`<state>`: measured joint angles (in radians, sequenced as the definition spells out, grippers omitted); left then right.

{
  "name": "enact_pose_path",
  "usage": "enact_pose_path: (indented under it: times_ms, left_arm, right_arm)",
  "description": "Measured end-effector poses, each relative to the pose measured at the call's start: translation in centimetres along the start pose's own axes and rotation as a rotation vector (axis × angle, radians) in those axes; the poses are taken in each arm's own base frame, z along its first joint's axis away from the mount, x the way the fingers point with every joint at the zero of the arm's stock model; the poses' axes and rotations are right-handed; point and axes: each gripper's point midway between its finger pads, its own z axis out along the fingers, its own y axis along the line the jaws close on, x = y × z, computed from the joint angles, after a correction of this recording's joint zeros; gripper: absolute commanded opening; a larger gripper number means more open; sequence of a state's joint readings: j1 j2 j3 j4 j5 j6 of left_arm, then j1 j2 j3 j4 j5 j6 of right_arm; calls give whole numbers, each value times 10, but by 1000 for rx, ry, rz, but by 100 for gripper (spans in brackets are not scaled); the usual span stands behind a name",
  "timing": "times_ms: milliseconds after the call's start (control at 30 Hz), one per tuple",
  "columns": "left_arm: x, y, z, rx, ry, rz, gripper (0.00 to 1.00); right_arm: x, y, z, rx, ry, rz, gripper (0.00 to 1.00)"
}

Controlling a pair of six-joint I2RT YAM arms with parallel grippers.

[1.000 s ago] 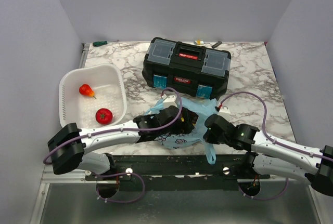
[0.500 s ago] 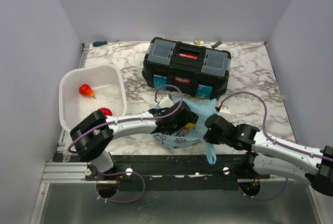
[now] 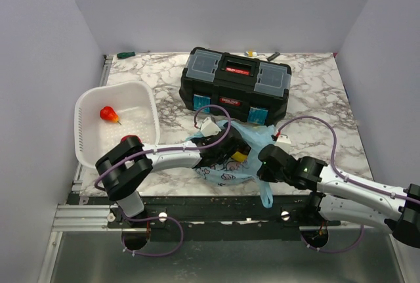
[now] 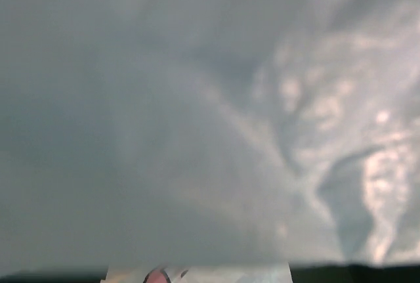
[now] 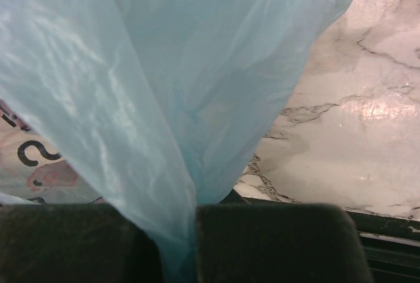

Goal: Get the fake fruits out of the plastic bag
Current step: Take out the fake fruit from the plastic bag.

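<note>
Toolbox [image 3: 235, 86] close behind plastic bag [image 3: 257, 135]; basket [image 3: 111, 88] left.

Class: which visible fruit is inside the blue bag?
The yellow fruit; the red pear-shaped fruit and the half-hidden red apple lie in the white basket.

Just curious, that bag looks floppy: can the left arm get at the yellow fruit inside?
Probably yes. The right gripper pinches the plastic bag by its edge, and the left gripper sits inside its mouth, beside the yellow fruit; loose film may crowd it.

The left gripper [image 3: 225, 153] is buried in the plastic bag [image 3: 226, 176], its wrist view only blurred blue film. The left arm [image 3: 167, 158] hides most of the red apple [image 3: 130, 139] in the basket [image 3: 84, 102].
</note>
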<state>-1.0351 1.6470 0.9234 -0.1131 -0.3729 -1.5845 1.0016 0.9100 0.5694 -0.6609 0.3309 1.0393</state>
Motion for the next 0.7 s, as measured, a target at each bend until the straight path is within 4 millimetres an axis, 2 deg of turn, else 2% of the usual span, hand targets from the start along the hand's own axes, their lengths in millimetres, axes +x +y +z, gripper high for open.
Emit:
enact_pose_path:
  times_ms: [200, 367, 467, 600, 700]
  left_arm:
    - [-5, -7, 15, -26, -50, 1, 77]
    - [-6, -8, 28, -10, -73, -12, 84]
    - [-7, -5, 37, 24, -78, -20, 72]
    - [-12, -2, 41, 111, -95, -12, 62]
    - [-15, 1, 41, 145, -104, 6, 45]
  right_arm:
    - [2, -2, 3, 16, 10, -7, 1]
    - [5, -3, 6, 27, 20, -12, 1]
    - [5, -3, 5, 26, 20, -11, 1]
    - [4, -2, 5, 23, 18, -10, 1]
    - [4, -1, 4, 16, 19, -8, 1]
